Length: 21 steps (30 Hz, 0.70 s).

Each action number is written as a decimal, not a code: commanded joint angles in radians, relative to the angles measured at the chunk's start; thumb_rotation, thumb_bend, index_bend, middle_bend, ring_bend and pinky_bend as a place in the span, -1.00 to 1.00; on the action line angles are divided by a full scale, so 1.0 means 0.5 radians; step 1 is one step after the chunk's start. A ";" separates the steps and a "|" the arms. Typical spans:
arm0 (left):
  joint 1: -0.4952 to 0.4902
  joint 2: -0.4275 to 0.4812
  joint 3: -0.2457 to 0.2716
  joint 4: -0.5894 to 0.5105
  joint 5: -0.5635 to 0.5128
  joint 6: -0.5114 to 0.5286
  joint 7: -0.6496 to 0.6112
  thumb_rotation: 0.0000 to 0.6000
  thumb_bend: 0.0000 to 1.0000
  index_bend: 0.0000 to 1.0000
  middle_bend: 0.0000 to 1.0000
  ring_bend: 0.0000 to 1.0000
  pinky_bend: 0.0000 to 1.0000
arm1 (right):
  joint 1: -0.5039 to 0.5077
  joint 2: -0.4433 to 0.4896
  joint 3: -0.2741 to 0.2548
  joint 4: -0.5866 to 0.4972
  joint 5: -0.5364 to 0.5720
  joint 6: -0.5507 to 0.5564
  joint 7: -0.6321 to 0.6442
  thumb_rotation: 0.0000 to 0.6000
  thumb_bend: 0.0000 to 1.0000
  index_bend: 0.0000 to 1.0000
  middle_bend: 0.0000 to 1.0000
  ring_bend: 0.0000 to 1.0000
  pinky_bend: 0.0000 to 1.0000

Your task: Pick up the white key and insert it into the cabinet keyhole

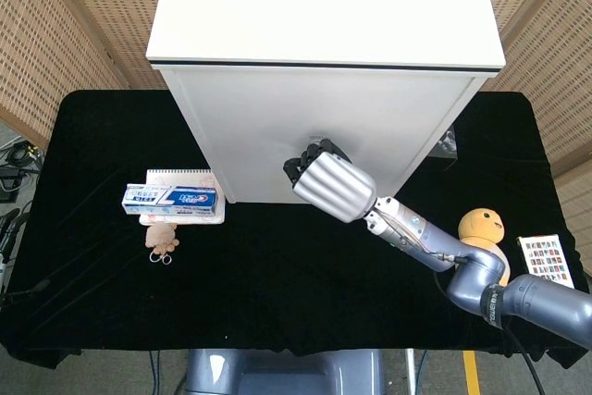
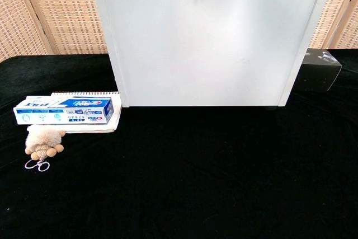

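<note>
Against the cabinet (image 1: 324, 117) front, right hand (image 1: 331, 184), fingers curled, grip contents hidden.

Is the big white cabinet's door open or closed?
Closed. The cabinet front looks flat and flush in both views, with no gap showing. The right hand is up against it.

"Crest" legible on toothpaste box (image 2: 66, 109)

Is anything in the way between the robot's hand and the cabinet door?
Nothing visible. The right hand is up against the cabinet front, and it hides the keyhole spot from the head camera, so the key itself can't be seen there.
</note>
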 commanded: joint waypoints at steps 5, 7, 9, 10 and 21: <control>-0.001 -0.001 -0.001 -0.001 0.000 0.001 0.002 1.00 -1.00 -1.00 -1.00 -1.00 -1.00 | -0.015 0.017 -0.020 0.024 0.018 0.021 -0.002 1.00 0.24 0.42 0.79 0.67 1.00; -0.002 -0.001 -0.001 -0.001 0.002 0.001 0.005 1.00 -1.00 -1.00 -1.00 -1.00 -1.00 | -0.018 0.020 -0.024 0.027 0.022 0.025 0.000 1.00 0.24 0.42 0.79 0.67 1.00; -0.001 -0.002 -0.001 -0.002 0.003 0.003 0.009 1.00 -1.00 -1.00 -1.00 -1.00 -1.00 | -0.019 0.021 -0.030 0.029 0.023 0.029 0.002 1.00 0.24 0.42 0.79 0.67 1.00; -0.001 -0.002 -0.001 -0.003 0.002 0.004 0.009 1.00 -1.00 -1.00 -1.00 -1.00 -1.00 | -0.019 0.022 -0.033 0.031 0.022 0.031 0.003 1.00 0.24 0.42 0.79 0.67 1.00; -0.004 -0.006 0.000 -0.005 0.002 0.001 0.023 1.00 -1.00 -1.00 -1.00 -1.00 -1.00 | -0.038 0.041 -0.072 0.053 0.018 0.079 0.027 1.00 0.24 0.42 0.79 0.67 1.00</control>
